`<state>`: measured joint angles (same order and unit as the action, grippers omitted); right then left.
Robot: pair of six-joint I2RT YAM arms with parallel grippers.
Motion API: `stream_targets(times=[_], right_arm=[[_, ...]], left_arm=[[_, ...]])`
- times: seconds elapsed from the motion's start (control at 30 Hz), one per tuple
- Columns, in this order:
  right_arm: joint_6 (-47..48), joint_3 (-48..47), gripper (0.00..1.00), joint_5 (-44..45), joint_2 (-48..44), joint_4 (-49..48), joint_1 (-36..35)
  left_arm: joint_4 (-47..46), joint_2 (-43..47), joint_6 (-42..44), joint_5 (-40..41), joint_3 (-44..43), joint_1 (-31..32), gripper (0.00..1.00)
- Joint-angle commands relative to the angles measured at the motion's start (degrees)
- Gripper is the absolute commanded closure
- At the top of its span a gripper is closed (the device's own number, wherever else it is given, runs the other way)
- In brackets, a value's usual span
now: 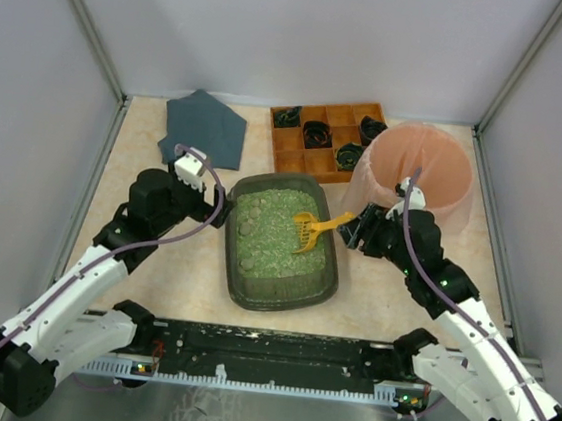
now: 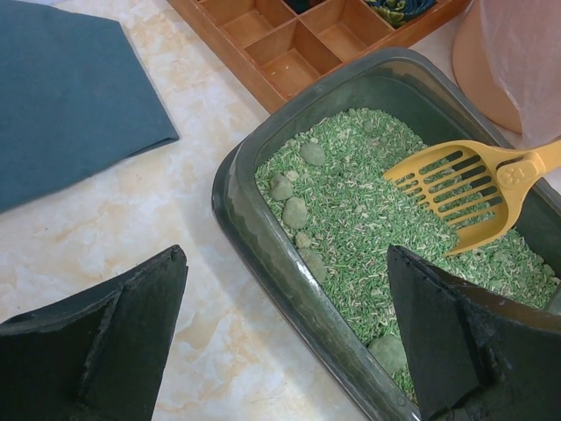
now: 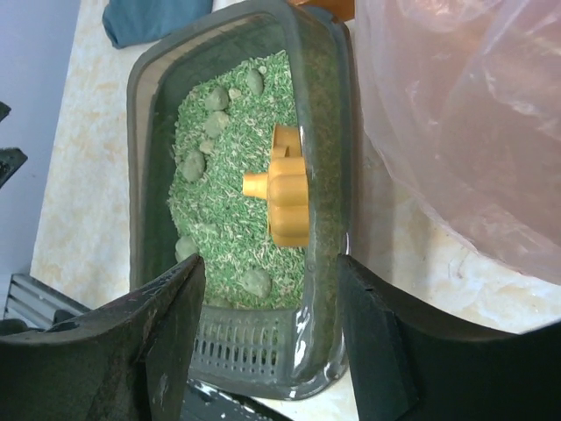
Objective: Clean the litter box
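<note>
Left fingers [image 2: 105, 342] apart astride litter box [image 1: 280, 293] rim; right fingers [image 3: 149, 342] spread behind scoop [image 1: 311, 230], pink bin [image 1: 435, 177] alongside

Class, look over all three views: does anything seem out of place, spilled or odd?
The yellow scoop sits tilted in the litter box, its handle over the right rim, and the open right gripper behind it is not holding it. Grey-green clumps line the litter's left side. No litter shows spilled on the table.
</note>
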<state>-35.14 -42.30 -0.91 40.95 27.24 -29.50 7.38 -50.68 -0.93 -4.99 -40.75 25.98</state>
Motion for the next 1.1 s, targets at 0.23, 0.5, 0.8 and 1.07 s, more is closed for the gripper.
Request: stream_targets(times=[0.23, 0.5, 0.8, 1.07], right_arm=[[-1.3, 4.7, 0.39, 6.8, 3.8, -17.2, -1.8], [0.8, 5.4, 0.53, 4.5, 7.2, -23.5, -2.8], [4.5, 1.5, 0.75, 7.0, 10.0, -21.6, -7.7], [14.6, -10.7, 0.85, 10.6, 14.3, -11.8, -12.6]], left_arm=[[-2.1, 2.4, 1.7, -0.8, 1.6, -0.1, 0.00], [-8.0, 3.3, 5.3, -3.8, 5.5, -0.1, 0.01], [-21.3, 4.4, 6.1, -13.2, 11.1, -0.1, 0.03], [-29.7, 3.2, 8.6, -26.6, 11.7, 0.0, 0.10]])
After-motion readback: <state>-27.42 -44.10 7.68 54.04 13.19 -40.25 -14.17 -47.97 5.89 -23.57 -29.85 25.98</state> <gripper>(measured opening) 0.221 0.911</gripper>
